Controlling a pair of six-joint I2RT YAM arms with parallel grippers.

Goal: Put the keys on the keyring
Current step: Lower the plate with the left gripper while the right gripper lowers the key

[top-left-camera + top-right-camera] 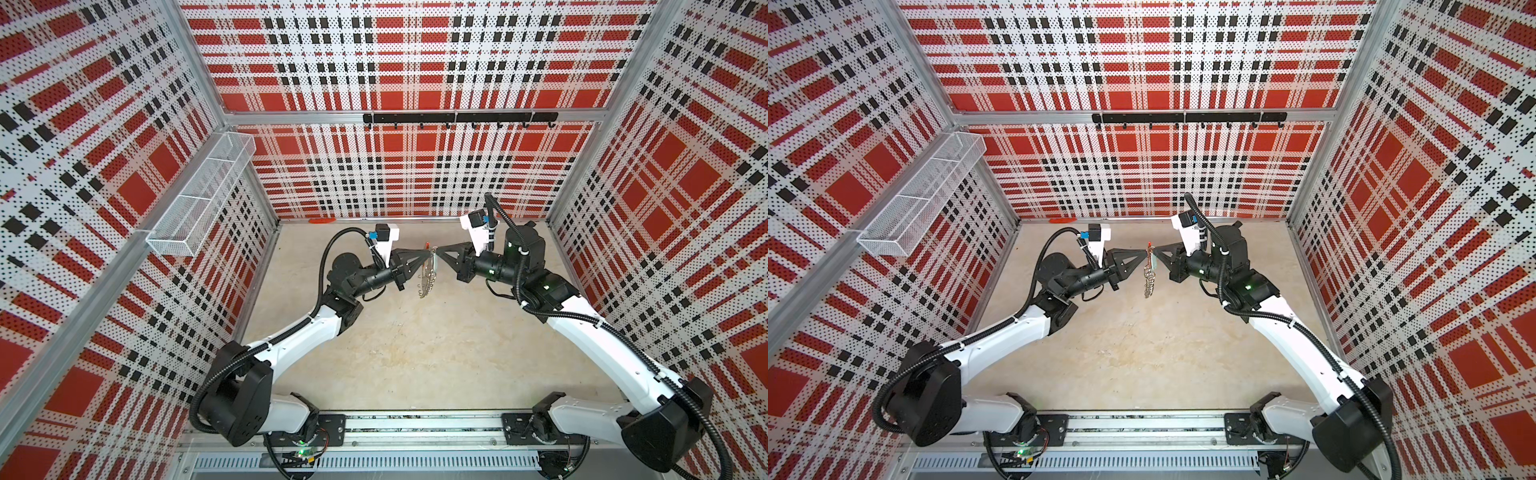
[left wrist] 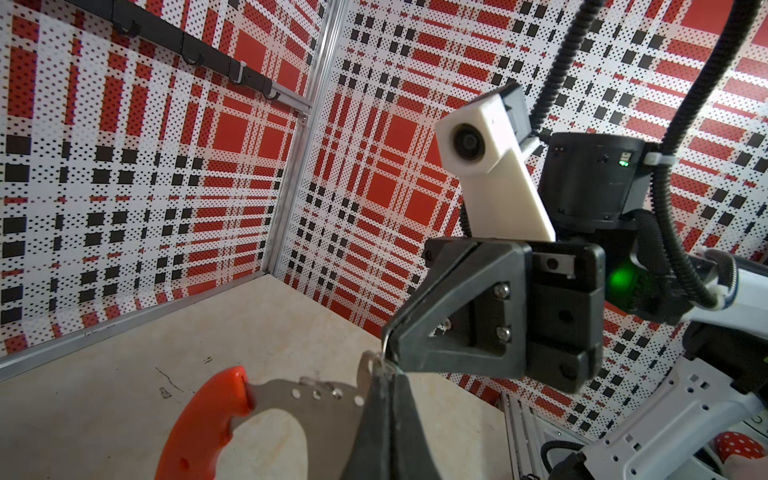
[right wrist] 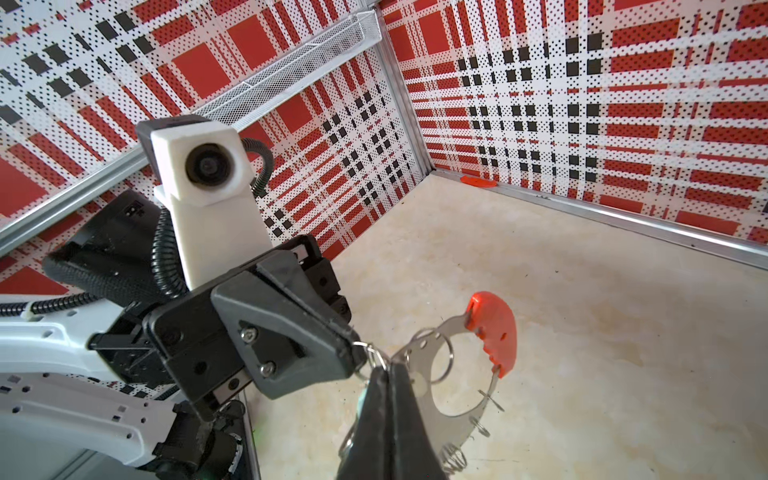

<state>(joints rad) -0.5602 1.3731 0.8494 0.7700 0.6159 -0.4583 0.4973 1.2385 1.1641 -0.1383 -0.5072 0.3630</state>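
Pale surface (image 1: pixel 415 357) lies nearest. Above it, mid-air, the left hand (image 1: pixel 427 249) and right hand (image 1: pixel 437 249) meet tip to tip, both clenched. Left hand grasps the keyring (image 1: pixel 424 279) by its metal rim. The hoop hangs below the tips, clear of the surface, with its red section (image 3: pixel 492 328) near the top. Right hand grasps the keys (image 3: pixel 363 400), a sliver of teal tag showing beside its fingers, against the hoop. Farther back, a black hook rail (image 1: pixel 459 118) is on the rear wall.

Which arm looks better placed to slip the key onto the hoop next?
Right, likely. The right gripper seems shut on the teal-tagged key, so it can steer it, while the left gripper is shut on the hoop, steadying it.
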